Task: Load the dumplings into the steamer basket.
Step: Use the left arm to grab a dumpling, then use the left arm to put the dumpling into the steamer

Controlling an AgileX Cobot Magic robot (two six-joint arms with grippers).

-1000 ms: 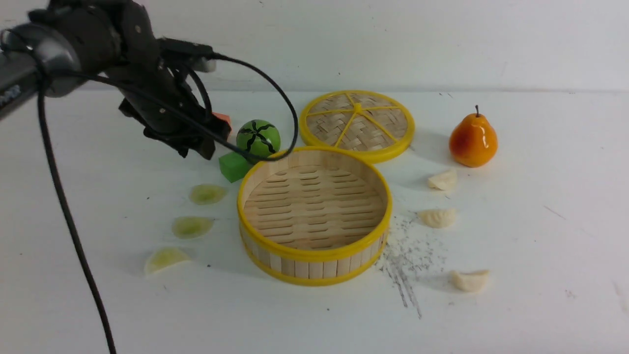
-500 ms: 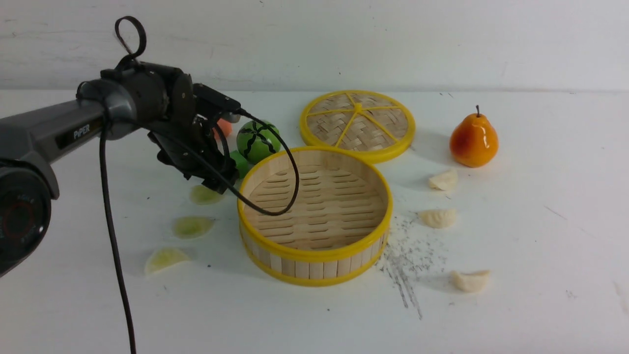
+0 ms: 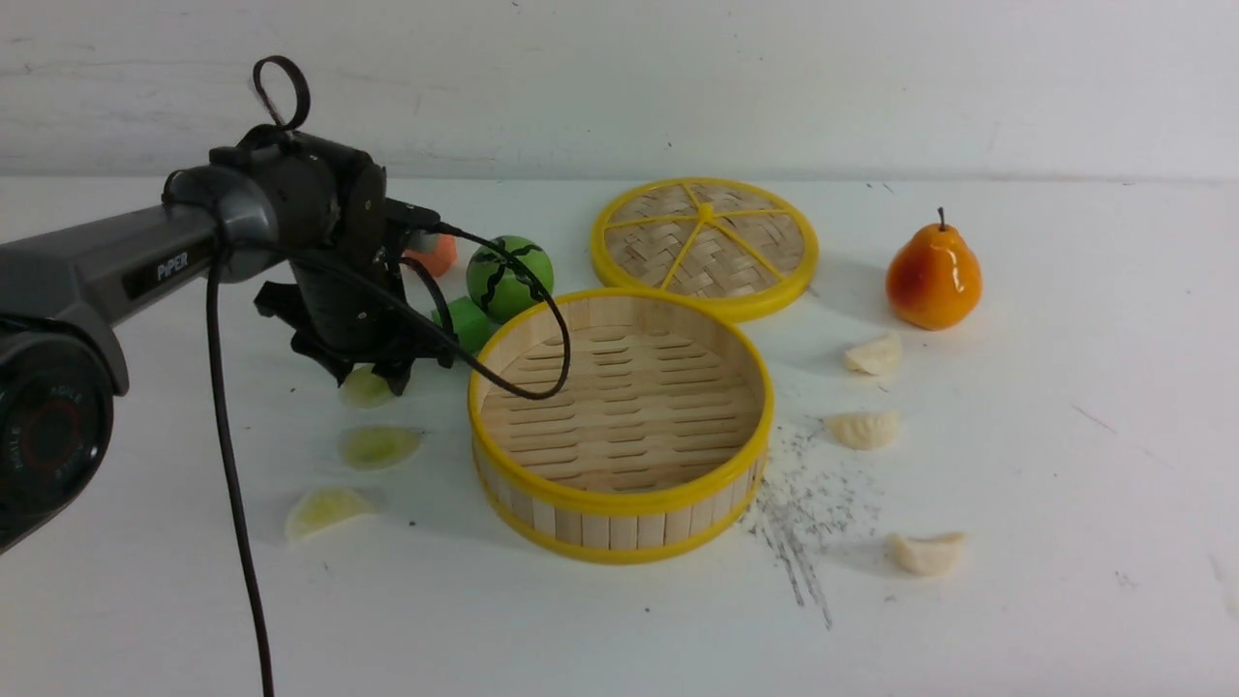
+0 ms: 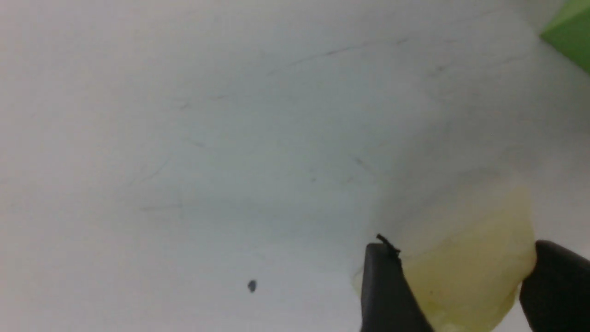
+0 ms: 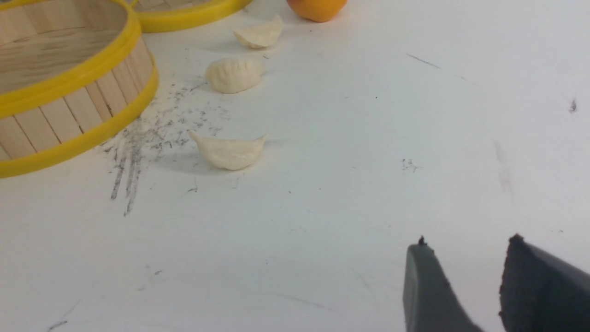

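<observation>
White tabletop [image 3: 1065, 484], steamer basket [image 3: 619, 503] in the middle; all six dumplings lie outside it.
Beside the basket's left, the left gripper [image 3: 370, 373] straddles the farthest pale green dumpling [image 4: 465, 267], whether pinching I cannot tell; two green dumplings [image 3: 379, 445] lie nearer; three white dumplings [image 3: 861, 428] lie right; the right gripper [image 5: 468, 242] hangs, jaws apart.

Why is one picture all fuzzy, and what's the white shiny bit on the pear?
Left wrist view: the camera is so close that the pale dumpling straddled by the left gripper looks soft and out of focus. Front view: light glares white off the glossy pear, and the steamer basket casts a soft shadow. Right wrist view: sharper.
</observation>
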